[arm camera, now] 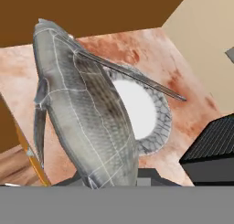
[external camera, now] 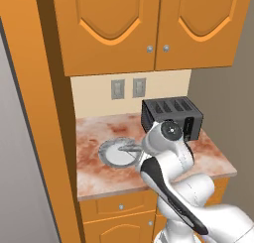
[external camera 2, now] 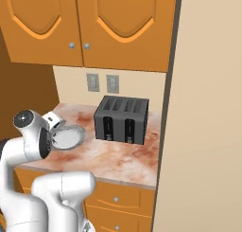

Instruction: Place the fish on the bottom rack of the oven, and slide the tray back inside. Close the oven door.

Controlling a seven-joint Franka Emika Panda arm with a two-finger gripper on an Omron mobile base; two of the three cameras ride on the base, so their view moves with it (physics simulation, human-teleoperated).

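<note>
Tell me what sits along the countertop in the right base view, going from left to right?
White robot arm joint → round grey plate on the mottled reddish stone counter → black four-slot toaster → plain beige side wall.

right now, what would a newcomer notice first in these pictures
The big silver-grey fish looms large in the hand view, held up close in the end effector above the round grey plate on the mottled reddish counter. Next comes the black four-slot toaster, standing on the counter to the right of the plate, under the orange cabinets.
</note>
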